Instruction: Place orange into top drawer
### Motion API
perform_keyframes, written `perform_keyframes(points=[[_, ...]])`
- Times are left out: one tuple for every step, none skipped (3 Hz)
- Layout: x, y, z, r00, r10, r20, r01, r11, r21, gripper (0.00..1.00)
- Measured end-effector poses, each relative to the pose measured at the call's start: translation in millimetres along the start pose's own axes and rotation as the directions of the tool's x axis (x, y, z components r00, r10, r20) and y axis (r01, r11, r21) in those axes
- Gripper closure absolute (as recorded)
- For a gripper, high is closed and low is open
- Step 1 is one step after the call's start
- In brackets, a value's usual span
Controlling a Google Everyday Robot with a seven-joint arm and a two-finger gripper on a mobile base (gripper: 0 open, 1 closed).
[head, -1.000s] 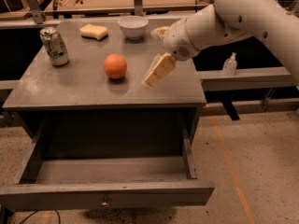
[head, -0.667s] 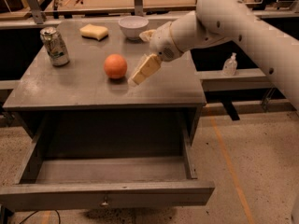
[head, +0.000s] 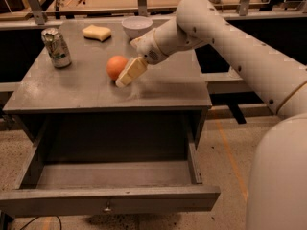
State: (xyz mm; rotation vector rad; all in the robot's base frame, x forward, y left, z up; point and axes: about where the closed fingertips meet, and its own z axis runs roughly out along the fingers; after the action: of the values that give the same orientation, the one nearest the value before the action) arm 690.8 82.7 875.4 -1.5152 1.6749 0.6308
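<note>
Arm outstretched, wrist bent, gripper [head: 123, 80] angled downward at its end

The scene is viewed by a single camera set high and close before the cabinet [head: 72, 87], tilted downward, with the open top drawer [head: 144, 198] nearest and the gripper [head: 125, 74] just beside the orange [head: 114, 65] beyond.

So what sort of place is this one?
Probably a lab or workshop: a long cluttered wooden workbench behind, a speckled hard floor with an orange line, and the robot's claw beside the round orange fruit on a grey cabinet.
</note>
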Motion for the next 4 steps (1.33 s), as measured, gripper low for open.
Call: perform_keyframes(points=[[-3,-5,20,1.000,0.016,0.011,-0.016,0.9994,-0.031,0.16],[1,-5,29,0.999,0.029,0.015,-0.028,0.9983,-0.052,0.39],[6,-1,29,0.999,0.028,0.022,-0.026,0.9972,-0.070,0.63],[6,14,5,0.999,0.010,0.042,-0.006,0.9962,-0.087,0.86]])
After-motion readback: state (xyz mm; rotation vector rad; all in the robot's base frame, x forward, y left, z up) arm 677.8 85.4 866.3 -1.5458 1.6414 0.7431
